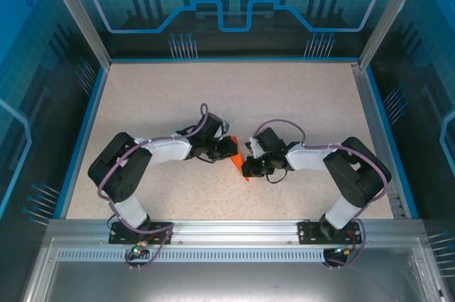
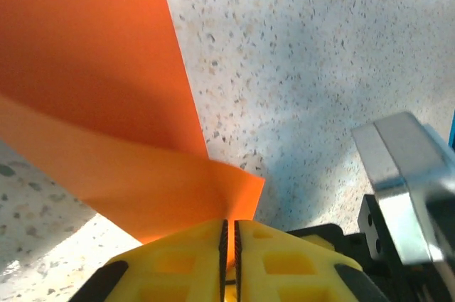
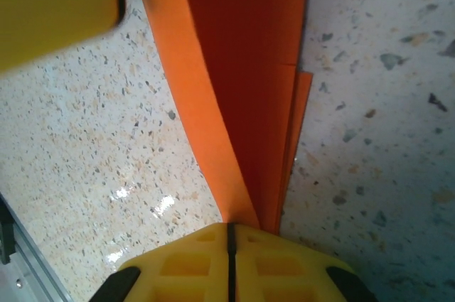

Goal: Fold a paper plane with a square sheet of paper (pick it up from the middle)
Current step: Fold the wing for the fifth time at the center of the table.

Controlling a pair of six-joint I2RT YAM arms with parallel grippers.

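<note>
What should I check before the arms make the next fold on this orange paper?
1. Left gripper pinching a corner of the paper: not yet, still closing.
2. Right gripper shut on the folded layers: ok.
3. Grippers apart, paper between them in the top view: ok.
4. Layer edges flush: not ok, one steps out in the right wrist view.
5. Overall fold shape: cannot tell, the arms cover most of it from above.

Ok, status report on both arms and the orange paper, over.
Left fingers closing on folded orange paper. Right fingers shut on it. Nothing in the way.
</note>
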